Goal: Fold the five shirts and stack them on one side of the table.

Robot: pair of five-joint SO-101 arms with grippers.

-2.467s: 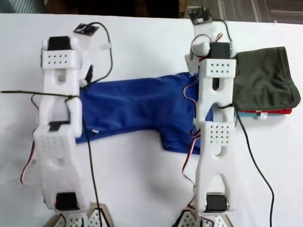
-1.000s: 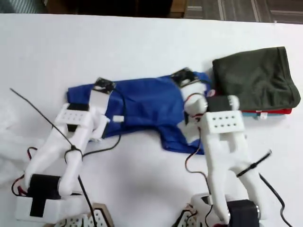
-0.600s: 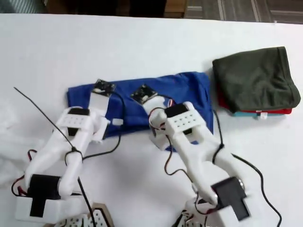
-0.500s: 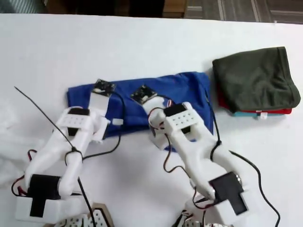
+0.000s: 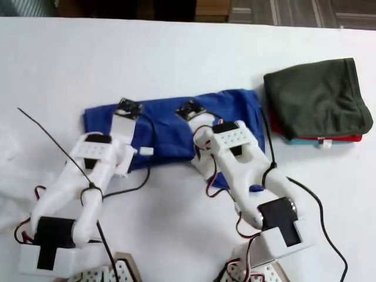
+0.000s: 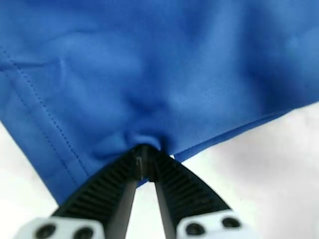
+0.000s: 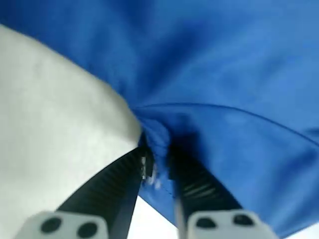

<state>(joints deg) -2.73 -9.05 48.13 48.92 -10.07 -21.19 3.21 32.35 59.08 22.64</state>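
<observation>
— Anything shifted?
— From above, the right arm has swung slightly toward the folded stack (image 5: 317, 100). The blue shirt (image 5: 170, 126) lies on the table (image 5: 176, 53) beside it.
— Left wrist?
— The left gripper (image 6: 144, 153) pinches the shirt's edge.
— Right wrist?
— The right gripper (image 7: 157, 155) clamps a bunched fold.

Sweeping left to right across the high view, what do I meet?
White left arm → white right arm → stack of folded shirts, dark olive on top. The blue cloth shirt spans beneath both arms, so it has no clear slot.
</observation>
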